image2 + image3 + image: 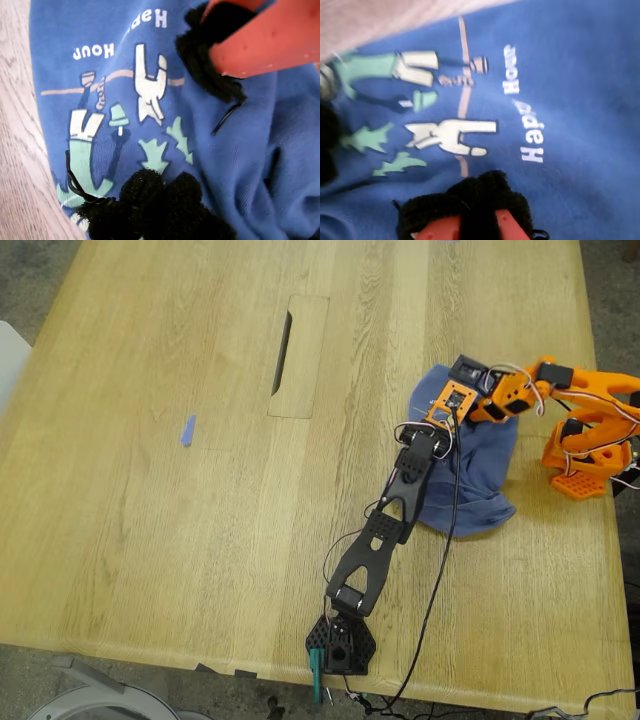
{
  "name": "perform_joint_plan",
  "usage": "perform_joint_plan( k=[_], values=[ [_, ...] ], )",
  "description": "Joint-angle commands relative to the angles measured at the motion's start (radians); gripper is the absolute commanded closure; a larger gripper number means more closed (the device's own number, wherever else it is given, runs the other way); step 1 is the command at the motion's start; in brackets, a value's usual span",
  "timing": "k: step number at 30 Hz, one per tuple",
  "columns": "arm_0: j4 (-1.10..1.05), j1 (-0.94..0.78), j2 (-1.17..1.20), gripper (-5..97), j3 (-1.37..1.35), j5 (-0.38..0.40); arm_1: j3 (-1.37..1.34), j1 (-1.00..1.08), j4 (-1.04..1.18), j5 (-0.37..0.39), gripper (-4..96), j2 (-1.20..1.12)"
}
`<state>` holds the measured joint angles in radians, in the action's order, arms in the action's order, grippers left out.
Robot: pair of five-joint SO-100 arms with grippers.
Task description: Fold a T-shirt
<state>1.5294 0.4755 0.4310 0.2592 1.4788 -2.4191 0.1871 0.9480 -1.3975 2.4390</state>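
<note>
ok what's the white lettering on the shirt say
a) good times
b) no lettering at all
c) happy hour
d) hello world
c, the white words on the shirt read "Happy Hour", set beside the cartoon print in the second wrist view.

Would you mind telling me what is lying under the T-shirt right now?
The T-shirt lies bunched on the wooden table, whose bare surface shows around its edges. Whether anything is under the cloth cannot be seen; the fabric and both grippers cover it.
</note>
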Motion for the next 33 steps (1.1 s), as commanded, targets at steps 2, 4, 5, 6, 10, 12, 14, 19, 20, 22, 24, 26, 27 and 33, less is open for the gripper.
perform_joint_plan(
  k=[2,4,5,6,10,12,14,19,20,22,24,26,27,33],
  values=[
    [0.084,-0.032,0.035,92,0.077,0.025,-0.181,0.049,-0.031,0.009,91.2,0.163],
    [0.123,-0.060,0.034,92,0.078,0.026,-0.259,0.083,0.006,0.011,91.2,0.261],
    [0.133,-0.077,0.031,92,0.078,0.025,-0.288,0.101,0.025,0.011,91.2,0.310],
    [0.143,-0.097,0.026,92,0.078,0.021,-0.313,0.121,0.048,0.011,91.2,0.354],
    [0.176,-0.156,-0.002,92,0.078,0.012,-0.402,0.206,0.173,0.008,91.2,0.557],
    [0.209,-0.175,-0.017,92,0.078,0.009,-0.445,0.253,0.238,0.008,91.2,0.666],
    [0.215,-0.190,-0.037,92,0.078,0.008,-0.474,0.304,0.299,0.009,91.2,0.761],
    [0.247,-0.241,-0.078,92,0.078,0.009,-0.492,0.426,0.417,0.011,91.2,0.908],
    [0.255,-0.253,-0.084,92,0.078,0.011,-0.491,0.443,0.436,0.008,91.2,0.925],
    [0.256,-0.272,-0.087,92,0.078,0.011,-0.486,0.465,0.457,0.005,91.2,0.950],
    [0.247,-0.275,-0.077,92,0.078,0.011,-0.476,0.476,0.460,0.003,91.3,0.957],
    [0.244,-0.255,-0.043,92,0.078,0.014,-0.460,0.486,0.453,0.003,91.3,0.951],
    [0.244,-0.239,-0.023,92,0.077,0.017,-0.449,0.492,0.448,0.002,91.3,0.943],
    [0.222,-0.132,0.097,92,0.077,0.015,-0.291,0.471,0.351,-0.018,91.3,0.746]
  ],
)
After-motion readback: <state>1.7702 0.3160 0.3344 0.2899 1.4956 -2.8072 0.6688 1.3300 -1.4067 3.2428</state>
